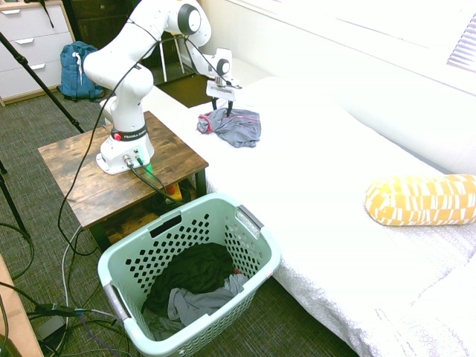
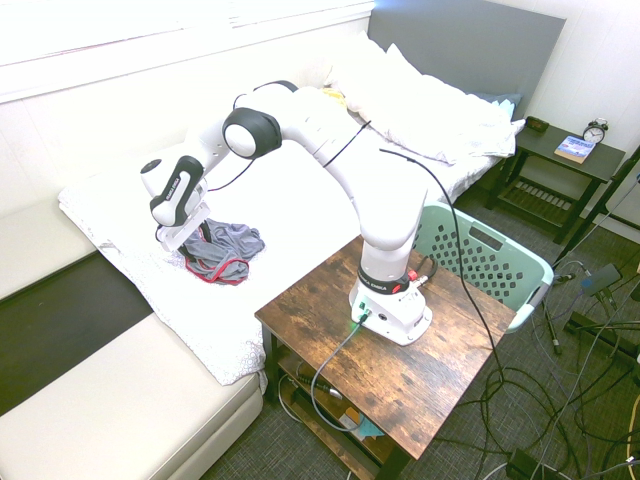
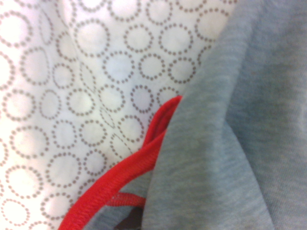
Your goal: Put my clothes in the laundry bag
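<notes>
The grey garment with red trim (image 1: 234, 125) lies crumpled on the white bed (image 1: 320, 186), well apart from the mint-green laundry basket (image 1: 256, 249) on the floor beside the wooden counter (image 1: 82, 175). The pincer (image 1: 223, 109) hangs spread just over the garment's edge, pinching nothing. The wrist view shows grey fabric and red trim close up. The basket already holds a black garment (image 1: 193, 268) and a plain grey one (image 1: 197, 301). Grasping, carrying and dropping all remain.

The garment (image 1: 234, 125) lay on the bed (image 1: 327, 186) beneath the arm's fingers (image 1: 229, 108), while the laundry basket (image 1: 190, 271) stood on the floor between tabletop (image 1: 82, 175) and bed.
</notes>
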`<action>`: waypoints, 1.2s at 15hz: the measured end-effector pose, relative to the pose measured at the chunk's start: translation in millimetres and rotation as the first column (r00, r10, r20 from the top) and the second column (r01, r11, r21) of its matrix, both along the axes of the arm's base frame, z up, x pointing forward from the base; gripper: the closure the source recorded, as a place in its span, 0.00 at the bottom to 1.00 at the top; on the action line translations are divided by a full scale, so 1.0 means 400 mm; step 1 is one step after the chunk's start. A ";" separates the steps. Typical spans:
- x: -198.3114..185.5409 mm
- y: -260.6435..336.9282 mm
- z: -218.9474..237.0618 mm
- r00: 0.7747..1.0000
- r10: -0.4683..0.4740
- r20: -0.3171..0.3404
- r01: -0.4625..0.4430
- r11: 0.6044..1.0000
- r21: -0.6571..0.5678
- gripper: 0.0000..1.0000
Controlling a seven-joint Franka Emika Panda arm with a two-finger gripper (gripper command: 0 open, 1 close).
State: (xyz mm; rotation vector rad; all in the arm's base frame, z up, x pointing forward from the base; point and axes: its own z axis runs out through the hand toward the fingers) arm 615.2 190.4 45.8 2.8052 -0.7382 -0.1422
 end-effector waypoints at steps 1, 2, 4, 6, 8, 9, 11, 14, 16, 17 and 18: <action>-0.008 -0.004 -0.012 1.000 0.000 -0.005 0.000 1.000 -0.006 1.00; -0.015 -0.009 -0.021 1.000 -0.001 -0.010 0.001 1.000 -0.009 1.00; -0.027 -0.024 -0.034 1.000 -0.005 -0.013 0.005 1.000 -0.014 1.00; -0.038 -0.041 -0.046 1.000 -0.014 -0.011 0.014 1.000 -0.018 1.00; -0.046 -0.050 -0.052 1.000 -0.026 -0.009 0.026 0.999 -0.022 1.00; -0.044 -0.052 -0.051 1.000 -0.031 -0.007 0.031 0.999 -0.023 1.00; -0.039 -0.067 -0.044 0.999 -0.039 -0.003 0.039 0.999 -0.029 1.00; -0.054 -0.096 -0.033 0.998 -0.063 -0.005 0.063 0.998 -0.032 1.00; -0.067 -0.122 -0.033 0.997 -0.083 -0.006 0.083 0.996 -0.027 1.00; -0.070 -0.134 -0.031 0.996 -0.091 -0.005 0.090 0.996 -0.027 1.00; -0.070 -0.144 -0.028 0.995 -0.096 -0.005 0.096 0.995 -0.027 1.00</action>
